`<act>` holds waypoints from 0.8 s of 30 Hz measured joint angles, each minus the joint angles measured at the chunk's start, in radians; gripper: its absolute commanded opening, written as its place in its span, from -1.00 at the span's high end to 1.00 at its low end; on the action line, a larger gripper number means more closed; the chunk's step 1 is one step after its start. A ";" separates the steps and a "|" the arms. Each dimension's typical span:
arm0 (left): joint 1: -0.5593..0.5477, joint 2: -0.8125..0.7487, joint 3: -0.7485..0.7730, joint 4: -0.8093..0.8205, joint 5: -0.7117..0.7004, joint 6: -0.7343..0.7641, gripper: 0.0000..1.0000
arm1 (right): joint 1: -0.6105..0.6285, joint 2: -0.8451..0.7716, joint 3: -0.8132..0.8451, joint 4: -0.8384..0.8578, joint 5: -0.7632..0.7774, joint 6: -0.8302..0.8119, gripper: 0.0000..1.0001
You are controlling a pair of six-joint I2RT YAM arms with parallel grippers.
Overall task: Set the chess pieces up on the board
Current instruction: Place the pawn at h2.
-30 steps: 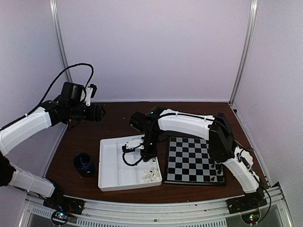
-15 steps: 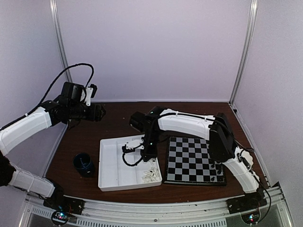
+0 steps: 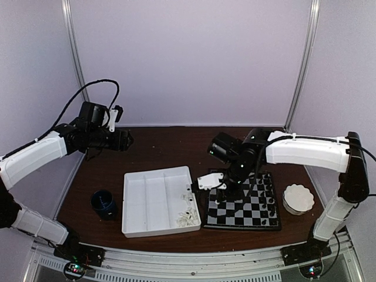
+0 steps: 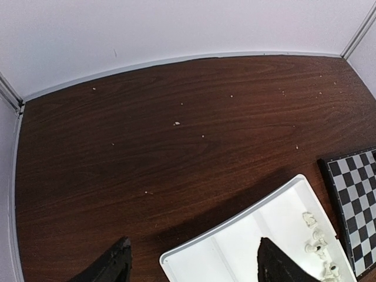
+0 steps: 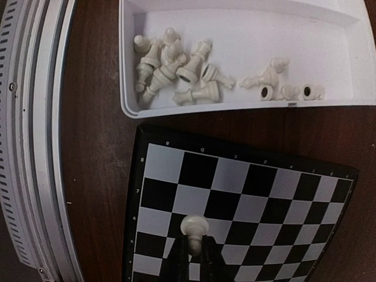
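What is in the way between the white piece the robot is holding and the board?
Nothing I can see. The right gripper holds the white piece over the board, and the squares around it are bare.

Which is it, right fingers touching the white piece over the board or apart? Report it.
Touching. The right wrist view shows the white piece pinched between both dark fingers, its round base sticking out past their tips, over the board.

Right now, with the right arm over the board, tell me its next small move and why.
Probably lower straight down until the white piece stands on a square of the board. The right end effector is shut on it, upright above the checkered squares, and has not yet released it.
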 measured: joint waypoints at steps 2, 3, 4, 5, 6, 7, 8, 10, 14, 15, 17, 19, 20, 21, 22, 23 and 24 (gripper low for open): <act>0.000 0.003 0.005 0.000 0.001 0.000 -0.47 | 0.000 -0.005 -0.090 0.019 0.000 -0.002 1.00; 0.000 0.005 0.005 0.000 0.002 0.000 -0.47 | 0.000 0.002 -0.127 0.031 0.000 -0.002 1.00; 0.000 0.008 0.005 0.000 0.002 0.000 -0.47 | 0.000 0.011 -0.153 0.041 -0.001 -0.001 1.00; 0.000 0.011 0.005 0.000 0.003 0.000 -0.47 | 0.000 0.020 -0.169 0.045 -0.002 -0.001 1.00; 0.000 0.014 0.005 0.000 0.003 0.000 -0.46 | -0.001 0.032 -0.173 0.051 -0.002 -0.001 1.00; 0.000 0.018 0.005 -0.001 0.003 0.000 -0.46 | 0.000 0.043 -0.173 0.063 -0.003 -0.001 1.00; 0.000 0.021 0.005 -0.002 0.003 0.000 -0.46 | 0.000 0.052 -0.172 0.073 -0.004 -0.001 1.00; 0.000 0.026 0.005 -0.003 0.003 0.000 -0.46 | 0.000 0.076 -0.165 0.090 -0.007 -0.001 1.00; 0.000 0.031 0.005 -0.007 0.002 0.001 -0.46 | 0.000 0.116 -0.159 0.107 -0.009 -0.001 1.00; 0.000 0.031 0.005 -0.007 0.002 0.001 -0.46 | 0.000 0.122 -0.159 0.108 -0.009 -0.001 1.00; 0.000 0.031 0.005 -0.008 0.002 0.001 -0.46 | 0.000 0.130 -0.159 0.108 -0.009 -0.002 1.00; 0.000 0.031 0.006 -0.008 0.002 0.002 -0.46 | 0.000 0.130 -0.158 0.108 -0.010 -0.003 1.00; 0.000 0.031 0.006 -0.008 0.002 0.004 -0.46 | 0.000 0.130 -0.158 0.107 -0.011 -0.003 1.00; 0.000 0.031 0.006 -0.008 0.002 0.005 -0.46 | 0.000 0.130 -0.158 0.106 -0.011 -0.004 1.00; 0.000 0.031 0.007 -0.008 0.002 0.005 -0.46 | 0.000 0.130 -0.158 0.106 -0.013 -0.005 1.00; 0.000 0.031 0.008 -0.008 0.002 0.005 -0.46 | 0.000 0.130 -0.158 0.105 -0.015 -0.005 1.00; 0.000 0.031 0.008 -0.008 0.002 0.006 -0.46 | 0.000 0.130 -0.158 0.104 -0.016 -0.006 0.99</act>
